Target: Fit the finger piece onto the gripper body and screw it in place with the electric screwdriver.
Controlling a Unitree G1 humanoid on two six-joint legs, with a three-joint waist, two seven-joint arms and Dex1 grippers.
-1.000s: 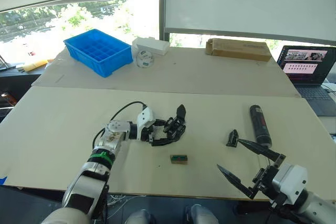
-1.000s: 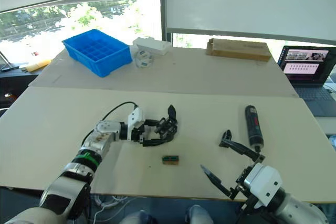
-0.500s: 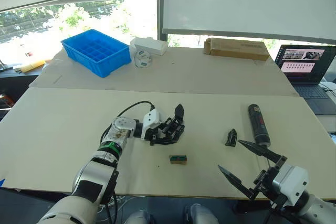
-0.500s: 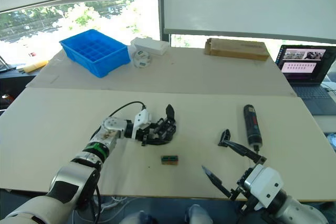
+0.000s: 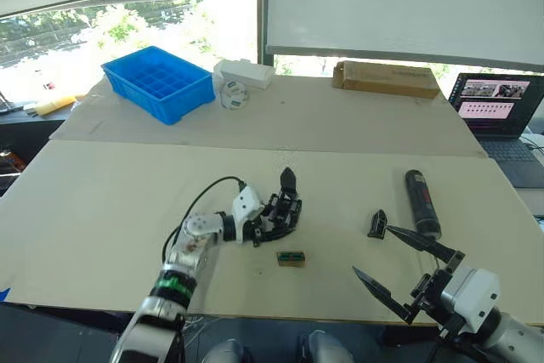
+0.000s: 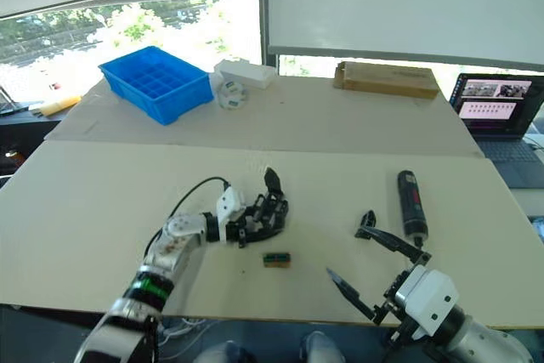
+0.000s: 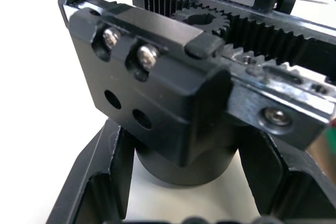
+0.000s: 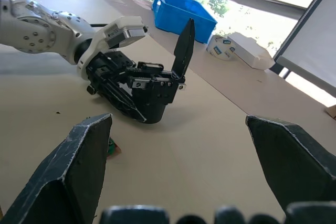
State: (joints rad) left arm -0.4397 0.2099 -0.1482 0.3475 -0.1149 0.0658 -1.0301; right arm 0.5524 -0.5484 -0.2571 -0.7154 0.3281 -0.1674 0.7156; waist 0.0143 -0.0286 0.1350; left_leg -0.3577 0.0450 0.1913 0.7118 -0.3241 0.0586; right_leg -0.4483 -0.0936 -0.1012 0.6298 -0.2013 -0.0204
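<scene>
The gripper body [image 5: 286,203], a black assembly with an upright pointed finger, is at the table's middle with my left gripper [image 5: 270,220] shut on it. In the left wrist view its round base [image 7: 184,161] sits between my fingers [image 7: 100,187]. The finger piece [image 5: 376,224], a small black wedge, lies on the table to the right. The electric screwdriver [image 5: 421,201] lies just beyond it. My right gripper [image 5: 371,251] hovers open near the front edge, one fingertip close to the finger piece and nothing between its fingers.
A small green-brown block [image 5: 290,258] lies in front of the gripper body. At the back stand a blue bin [image 5: 159,82], a white box [image 5: 245,74], a tape roll [image 5: 233,95] and a cardboard box [image 5: 387,79]. A laptop [image 5: 497,108] is at far right.
My left forearm has swung in toward the right and the wrist has turned, and the gripper has closed on the gripper body at nearly the same spot. The right gripper has stayed put.
</scene>
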